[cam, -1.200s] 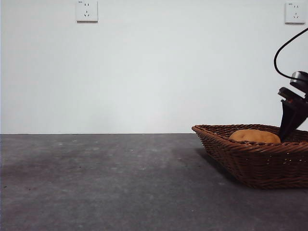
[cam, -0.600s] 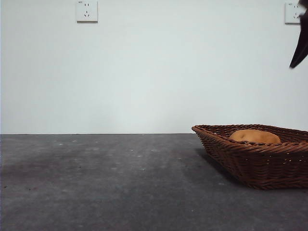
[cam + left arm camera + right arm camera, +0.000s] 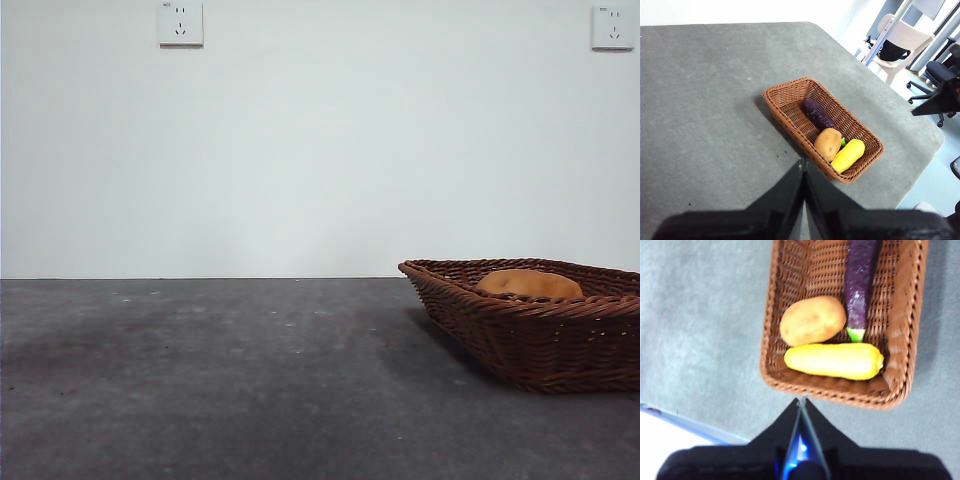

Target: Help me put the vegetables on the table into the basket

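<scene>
The right gripper (image 3: 801, 401) is hanging above the table with its two black jaws pressed together to a single point, clenched on nothing. Just ahead of its tip the wide, shallow, dark brown woven wicker basket (image 3: 771, 347) is sitting, and all three toy vegetables are lying inside it. Nearest that tip is the yellow bumpy corn cob (image 3: 834, 360), stretched along the basket's end wall; just beyond it the brown oval potato (image 3: 812, 320) is resting against the cob, and beside the potato the dark purple eggplant (image 3: 860, 282) is lying lengthwise, its bright green stem end touching the cob.

The left gripper (image 3: 803, 162) is also hovering high with its jaws closed tight and empty — its tip is pointing toward the long side of the same basket (image 3: 790, 116), with the potato (image 3: 828, 144) and corn cob (image 3: 848, 155) closest to it and the eggplant (image 3: 817, 113) farther along.

Around the basket the flat dark grey matte table (image 3: 705, 110) is spreading out. From the low front camera neither arm is showing — only the basket (image 3: 530, 340) at the right, with the potato's top (image 3: 528, 283) rising above its braided rim.
</scene>
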Available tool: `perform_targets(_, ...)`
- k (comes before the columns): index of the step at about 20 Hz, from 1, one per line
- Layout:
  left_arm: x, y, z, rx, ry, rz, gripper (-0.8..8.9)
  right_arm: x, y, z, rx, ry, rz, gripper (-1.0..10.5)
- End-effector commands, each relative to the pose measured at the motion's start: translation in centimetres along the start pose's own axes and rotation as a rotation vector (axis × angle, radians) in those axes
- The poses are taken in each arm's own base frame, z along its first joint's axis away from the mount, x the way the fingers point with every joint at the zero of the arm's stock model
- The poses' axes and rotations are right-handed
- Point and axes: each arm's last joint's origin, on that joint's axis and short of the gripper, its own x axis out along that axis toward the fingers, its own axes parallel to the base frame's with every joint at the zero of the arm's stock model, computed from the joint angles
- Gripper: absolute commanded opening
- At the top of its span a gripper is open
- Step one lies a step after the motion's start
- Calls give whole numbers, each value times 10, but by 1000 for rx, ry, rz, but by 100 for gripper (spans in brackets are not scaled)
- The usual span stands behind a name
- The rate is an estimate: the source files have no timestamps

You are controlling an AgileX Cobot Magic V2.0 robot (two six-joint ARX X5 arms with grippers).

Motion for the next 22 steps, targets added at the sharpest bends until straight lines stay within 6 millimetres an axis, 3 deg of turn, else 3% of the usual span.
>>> perform_targets(1, -1, 0, 1, 18, -9, -2, -9, -4, 3, -2, -43, -19, 1, -16)
perform_targets(15, -1, 0, 1, 23, -8, -1, -8, -4, 3, -2, -49, -29, -3, 2)
perform_targets(22, -1, 0, 1, 23, -8, -2, -3, -5, -1, 8, -102, -106, -103, 2)
